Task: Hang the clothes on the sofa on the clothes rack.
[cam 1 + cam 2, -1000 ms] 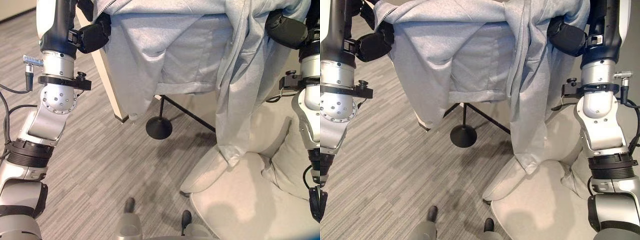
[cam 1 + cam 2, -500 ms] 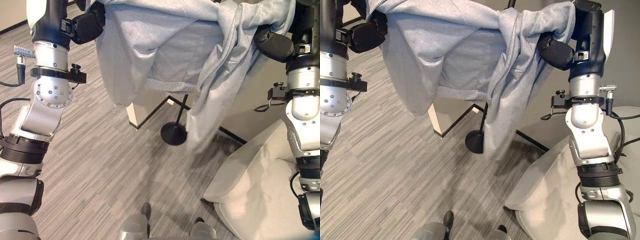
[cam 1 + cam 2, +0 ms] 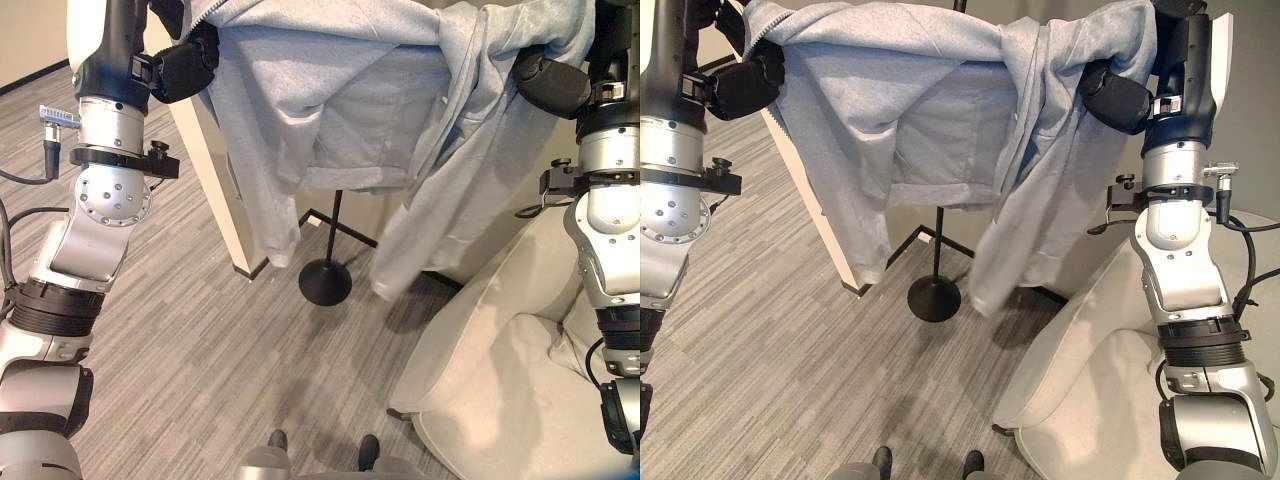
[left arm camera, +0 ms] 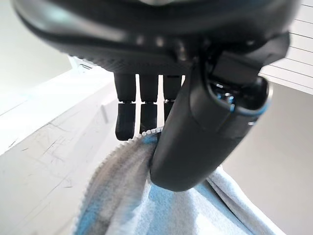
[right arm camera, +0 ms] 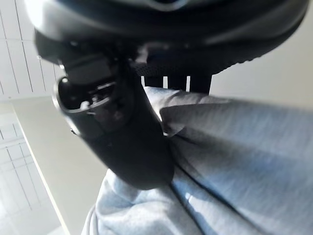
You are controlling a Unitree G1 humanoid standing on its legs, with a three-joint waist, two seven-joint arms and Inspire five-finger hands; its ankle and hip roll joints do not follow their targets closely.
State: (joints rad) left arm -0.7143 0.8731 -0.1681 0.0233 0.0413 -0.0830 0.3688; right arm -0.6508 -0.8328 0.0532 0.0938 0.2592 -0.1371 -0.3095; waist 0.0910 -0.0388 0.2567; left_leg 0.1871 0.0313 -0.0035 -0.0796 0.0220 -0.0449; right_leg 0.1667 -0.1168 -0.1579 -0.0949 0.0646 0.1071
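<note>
no readable text, labels, numbers or signs anywhere, none on the light grey zip-up sweatshirt, none on the cream upholstered sofa

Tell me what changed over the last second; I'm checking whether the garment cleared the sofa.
The grey zip-up hoodie has been lifted: its hanging sleeve, which hung above the sofa a second ago, now dangles clear beside the rack's round base. Left hand and right hand still pinch the cloth.

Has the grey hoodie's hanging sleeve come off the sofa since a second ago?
No, it wasn't resting on it. The grey hoodie's sleeve end, hanging above the sofa a second ago, now hangs over the floor beside the rack base.
</note>
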